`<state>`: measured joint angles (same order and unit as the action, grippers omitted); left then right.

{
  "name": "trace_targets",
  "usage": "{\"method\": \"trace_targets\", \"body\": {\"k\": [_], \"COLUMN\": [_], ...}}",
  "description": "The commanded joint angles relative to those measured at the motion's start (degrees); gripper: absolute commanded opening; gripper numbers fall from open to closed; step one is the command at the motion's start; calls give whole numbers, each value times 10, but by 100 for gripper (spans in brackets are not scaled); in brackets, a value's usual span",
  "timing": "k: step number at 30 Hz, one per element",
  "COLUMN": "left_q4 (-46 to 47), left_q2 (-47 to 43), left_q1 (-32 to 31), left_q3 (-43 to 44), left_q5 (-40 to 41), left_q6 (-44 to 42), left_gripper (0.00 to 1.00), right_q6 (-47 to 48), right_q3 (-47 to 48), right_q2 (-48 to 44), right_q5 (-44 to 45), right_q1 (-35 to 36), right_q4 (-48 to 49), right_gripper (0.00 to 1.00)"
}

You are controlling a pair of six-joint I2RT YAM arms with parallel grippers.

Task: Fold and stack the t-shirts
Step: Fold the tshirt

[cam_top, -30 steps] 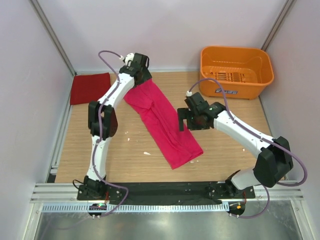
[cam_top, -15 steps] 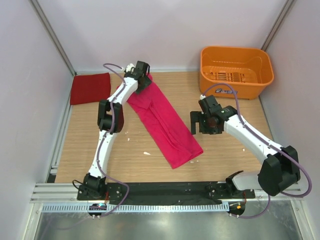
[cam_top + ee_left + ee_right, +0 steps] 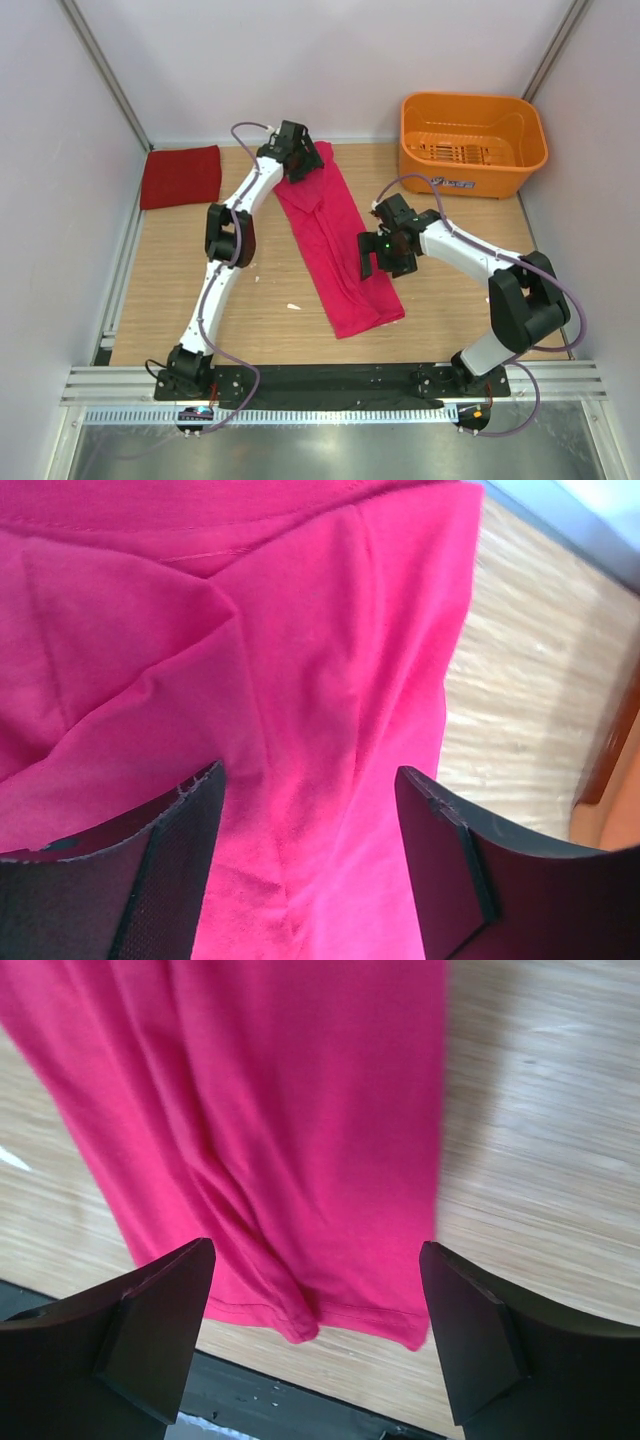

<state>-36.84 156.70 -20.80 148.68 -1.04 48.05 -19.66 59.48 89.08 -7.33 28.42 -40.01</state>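
The pink t-shirt (image 3: 330,235) lies stretched on the table (image 3: 160,280); the red folded t-shirt (image 3: 180,176) lies far left. The left gripper (image 3: 308,780) stands wide over the pink shirt's far end. The right gripper (image 3: 315,1250) stands wide over its near end. Both are empty.

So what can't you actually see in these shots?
- Top view: the left gripper covers the far end of the pink t-shirt; contact with cloth can't be judged.
- Top view: the right gripper hides part of the shirt's right edge.
- Left wrist view: frame edges cut the shirt off.
- Right wrist view: the shirt's right edge is blurred.
- Top view: the red t-shirt is too small to count its folds.
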Motion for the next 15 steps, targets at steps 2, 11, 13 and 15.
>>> {"method": "trace_targets", "body": {"k": [2, 11, 13, 15], "left_q4": [-23, -28, -44, -69], "left_q2": [-26, -241, -307, -351], "left_q1": [1, 21, 19, 14], "left_q3": [-14, -102, -138, -191], "left_q5": [-12, -41, -41, -34], "left_q6": [-59, -80, -87, -110], "left_gripper": [74, 84, 83, 83], "right_q6": [-5, -29, -35, -42], "right_q3": [17, -32, -45, -48], "right_q2": [12, 29, 36, 51], "right_q5": [-35, -12, -2, 6], "right_q1": [36, 92, 100, 103], "right_q4": [39, 84, 95, 105], "right_gripper": [87, 84, 84, 83]}}
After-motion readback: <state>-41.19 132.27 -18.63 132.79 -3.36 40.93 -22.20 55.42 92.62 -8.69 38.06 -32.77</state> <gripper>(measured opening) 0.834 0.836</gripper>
